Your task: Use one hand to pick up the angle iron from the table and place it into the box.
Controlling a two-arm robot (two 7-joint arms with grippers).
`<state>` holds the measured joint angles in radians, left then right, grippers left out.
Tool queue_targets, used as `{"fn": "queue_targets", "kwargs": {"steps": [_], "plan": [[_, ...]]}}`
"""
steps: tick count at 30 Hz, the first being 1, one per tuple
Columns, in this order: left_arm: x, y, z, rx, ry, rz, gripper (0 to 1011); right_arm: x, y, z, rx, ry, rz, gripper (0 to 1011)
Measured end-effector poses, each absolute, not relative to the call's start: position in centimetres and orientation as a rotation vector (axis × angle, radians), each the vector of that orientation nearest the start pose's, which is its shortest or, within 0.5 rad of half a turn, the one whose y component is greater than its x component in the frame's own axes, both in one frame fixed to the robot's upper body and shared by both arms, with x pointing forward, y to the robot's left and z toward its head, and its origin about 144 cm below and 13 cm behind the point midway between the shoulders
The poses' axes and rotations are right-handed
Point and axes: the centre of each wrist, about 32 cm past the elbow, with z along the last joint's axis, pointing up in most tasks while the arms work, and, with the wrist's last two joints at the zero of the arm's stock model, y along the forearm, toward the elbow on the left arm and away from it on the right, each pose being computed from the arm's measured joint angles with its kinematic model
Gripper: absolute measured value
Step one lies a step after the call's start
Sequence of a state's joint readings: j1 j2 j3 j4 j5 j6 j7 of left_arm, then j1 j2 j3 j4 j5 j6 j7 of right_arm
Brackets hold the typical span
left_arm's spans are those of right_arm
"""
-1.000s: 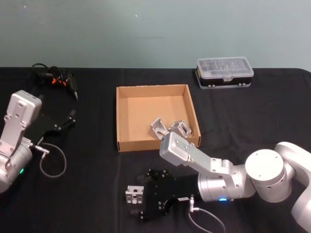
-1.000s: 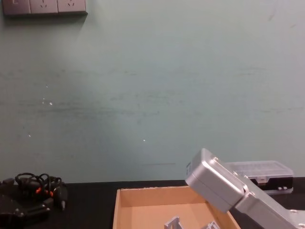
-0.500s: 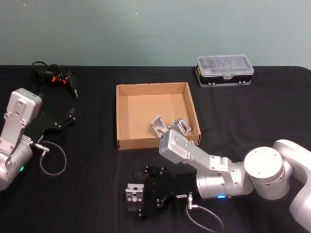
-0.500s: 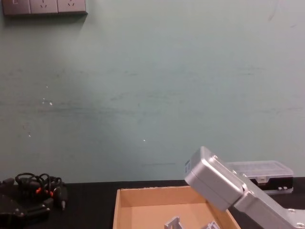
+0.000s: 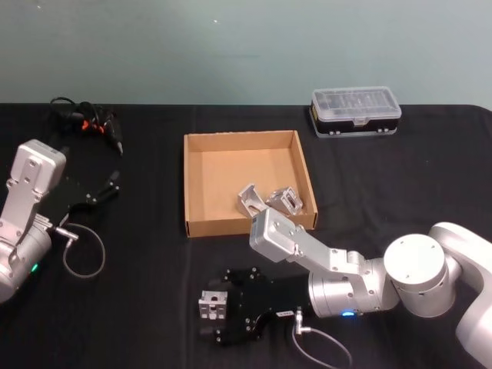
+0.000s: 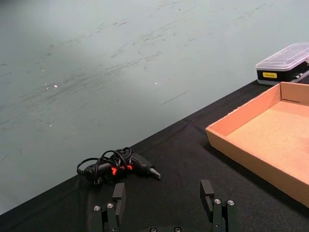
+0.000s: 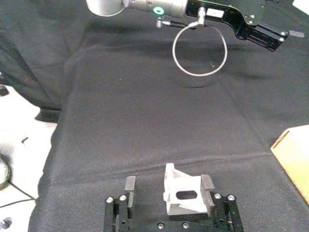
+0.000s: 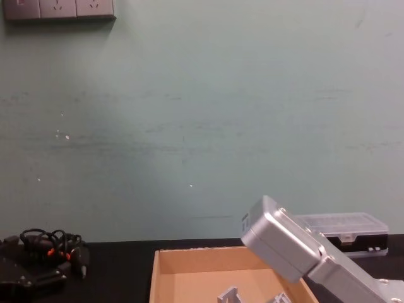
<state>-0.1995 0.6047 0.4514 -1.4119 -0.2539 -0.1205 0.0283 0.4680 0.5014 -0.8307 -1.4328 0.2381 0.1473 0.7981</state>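
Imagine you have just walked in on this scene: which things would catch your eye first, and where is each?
First the right gripper at the table's near edge, open around a silvery angle iron, one finger beside it. Next the brown cardboard box at the table's middle, with two more angle irons in its near right corner. The left gripper sits parked, open, at the left.

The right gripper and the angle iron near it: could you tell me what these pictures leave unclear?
- Right gripper: its fingers straddle the angle iron, but whether either pad touches it cannot be told.
- Chest view: the right arm and the bottom edge hide most of the box.
- Head view: the right arm covers the near right corner of the box.
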Motion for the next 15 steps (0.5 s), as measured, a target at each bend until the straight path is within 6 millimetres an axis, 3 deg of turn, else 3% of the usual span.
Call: {"fn": "queue_targets", "kwargs": {"steps": [15], "plan": [[48.86, 30.96, 113.98, 0.304, -0.285, 1.248, 1011, 50.99, -18.15, 116.78, -0.499, -0.086, -0.172, 407]]}}
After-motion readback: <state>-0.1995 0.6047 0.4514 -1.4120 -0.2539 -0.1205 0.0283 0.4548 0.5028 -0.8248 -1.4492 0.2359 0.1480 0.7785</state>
